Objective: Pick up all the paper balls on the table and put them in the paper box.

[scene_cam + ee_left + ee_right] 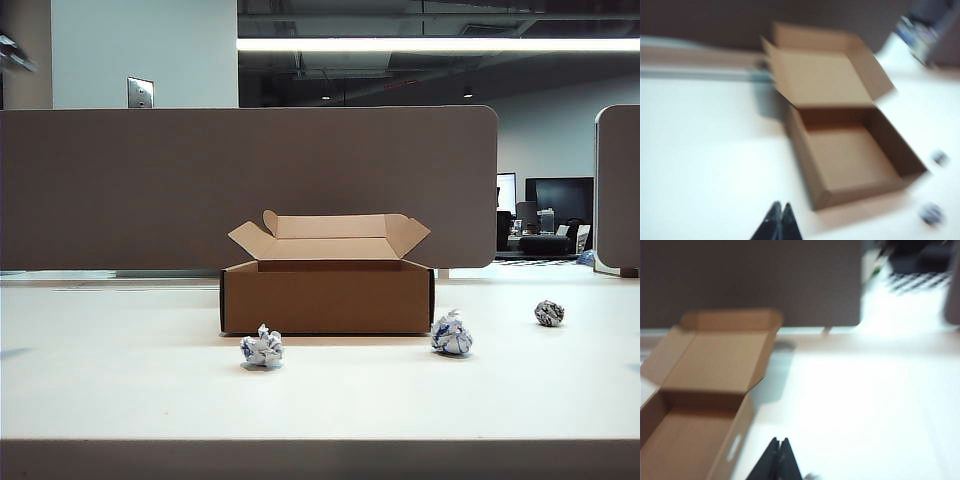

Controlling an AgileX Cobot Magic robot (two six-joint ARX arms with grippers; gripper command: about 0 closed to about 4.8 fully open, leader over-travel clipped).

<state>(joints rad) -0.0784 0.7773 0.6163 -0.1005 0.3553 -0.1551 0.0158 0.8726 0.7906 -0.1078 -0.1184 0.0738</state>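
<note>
The open brown paper box (327, 297) stands at the middle of the white table (120, 390), flaps raised at its back. Three paper balls lie in front of it and to its right: one near its left front corner (262, 347), one near its right front corner (451, 335), one further right (549, 313). Only my left gripper shows, blurred at the top-left edge, in the exterior view. In the blurred left wrist view my left gripper (780, 206) is shut and empty above bare table beside the box (860, 187), with two balls (931, 213) (939, 157) beyond. My right gripper (780, 441) is shut and empty beside the box (732, 440).
A grey-brown partition panel (250, 180) runs behind the box, and a second panel (618, 185) stands at the far right. The table's straight front edge (320, 440) crosses the near side. Both wrist views are motion-blurred.
</note>
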